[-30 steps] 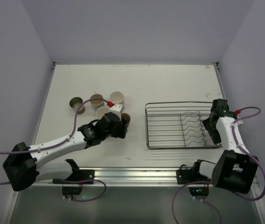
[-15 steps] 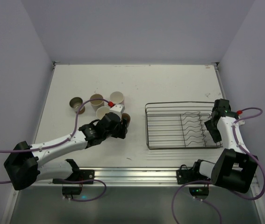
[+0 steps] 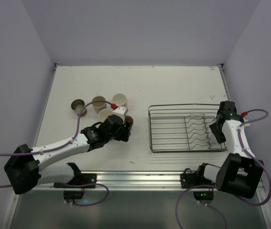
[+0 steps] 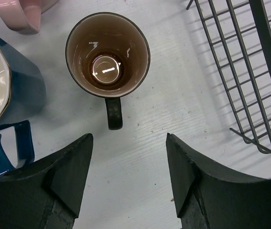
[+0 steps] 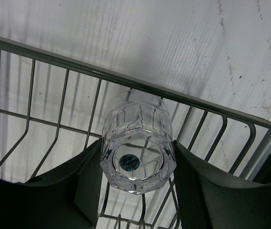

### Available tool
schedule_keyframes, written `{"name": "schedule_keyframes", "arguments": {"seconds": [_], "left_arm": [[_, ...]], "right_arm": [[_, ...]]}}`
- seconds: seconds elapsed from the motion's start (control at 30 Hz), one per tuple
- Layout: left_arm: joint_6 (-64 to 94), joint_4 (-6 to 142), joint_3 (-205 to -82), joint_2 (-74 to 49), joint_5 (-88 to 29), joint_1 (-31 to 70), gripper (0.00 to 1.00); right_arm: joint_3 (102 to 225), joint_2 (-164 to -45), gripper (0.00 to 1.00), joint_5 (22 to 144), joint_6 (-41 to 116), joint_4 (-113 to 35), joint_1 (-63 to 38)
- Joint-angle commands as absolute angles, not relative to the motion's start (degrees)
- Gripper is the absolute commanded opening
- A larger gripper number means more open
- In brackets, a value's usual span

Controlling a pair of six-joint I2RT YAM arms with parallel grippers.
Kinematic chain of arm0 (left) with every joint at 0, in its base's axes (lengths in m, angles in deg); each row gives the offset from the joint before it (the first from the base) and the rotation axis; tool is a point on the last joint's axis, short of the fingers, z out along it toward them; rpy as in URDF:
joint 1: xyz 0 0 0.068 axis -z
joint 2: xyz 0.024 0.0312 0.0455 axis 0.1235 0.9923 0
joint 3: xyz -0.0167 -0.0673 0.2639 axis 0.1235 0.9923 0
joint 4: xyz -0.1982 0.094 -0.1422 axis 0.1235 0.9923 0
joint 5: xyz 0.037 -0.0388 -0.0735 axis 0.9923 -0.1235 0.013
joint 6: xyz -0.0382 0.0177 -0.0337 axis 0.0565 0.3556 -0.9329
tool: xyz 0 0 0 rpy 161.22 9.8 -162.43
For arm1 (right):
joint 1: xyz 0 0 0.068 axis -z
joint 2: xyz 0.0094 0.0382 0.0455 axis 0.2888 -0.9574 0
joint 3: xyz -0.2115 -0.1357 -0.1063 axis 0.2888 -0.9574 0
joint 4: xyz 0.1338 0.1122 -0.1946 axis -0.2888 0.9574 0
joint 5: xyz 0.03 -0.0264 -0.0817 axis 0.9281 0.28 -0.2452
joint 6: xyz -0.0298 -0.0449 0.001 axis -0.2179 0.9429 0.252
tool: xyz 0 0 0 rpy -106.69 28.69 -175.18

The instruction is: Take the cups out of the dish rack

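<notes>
**Gripping a glass in the rack, mugs standing out on the bench**

Starting nearest the arm bases, we are seeing the right claw (image 5: 136,155) pressing its two dark fingers (image 5: 54,200) against the sides of a clear faceted glass (image 5: 137,143), so it is gripping that glass. The glass is sitting inside the dish rack (image 3: 173,129), just beside the rim wire at its right end, where the right arm is covering it in the overhead view. We cannot tell whether it is resting upright or upside down.

On the other side, the left claw (image 4: 128,143) is hanging open over the bench (image 3: 173,86), holding nothing.

Just beyond its fingertips the dark brown mug (image 4: 107,55) is standing upright on the bench, near the rack's left edge, its handle pointing back toward the gap between the fingers. Beside it the blue mug (image 4: 11,90) is standing, and past that the pink mug (image 4: 20,12).

Farther left we are finding a beige mug (image 3: 99,103) and a dark grey-brown mug (image 3: 78,106), both resting mouth-up on the bench, well apart from the rack.
</notes>
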State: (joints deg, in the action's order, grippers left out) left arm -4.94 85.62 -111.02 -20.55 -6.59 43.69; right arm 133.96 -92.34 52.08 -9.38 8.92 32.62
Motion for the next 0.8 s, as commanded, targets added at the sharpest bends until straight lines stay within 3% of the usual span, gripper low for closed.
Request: {"name": "schedule_keyframes", "arguments": {"seconds": [0.0, 0.4, 0.77], "left_arm": [[-3.8, 84.0, -113.2, -20.4, -7.0, 43.9, 0.67], [-4.3, 84.2, -115.3, -19.6, -6.0, 44.1, 0.66], [-7.2, 91.2, -119.1, -24.0, -1.2, 44.9, 0.69]], "right_arm": [[134.7, -89.8, 0.0, 50.5, -8.8, 9.1, 32.8], [148.1, -76.3, 0.0, 54.5, -5.3, 18.0, 31.6], [152.4, -70.1, 0.0, 81.2, 8.5, 6.7, 28.9]]}}
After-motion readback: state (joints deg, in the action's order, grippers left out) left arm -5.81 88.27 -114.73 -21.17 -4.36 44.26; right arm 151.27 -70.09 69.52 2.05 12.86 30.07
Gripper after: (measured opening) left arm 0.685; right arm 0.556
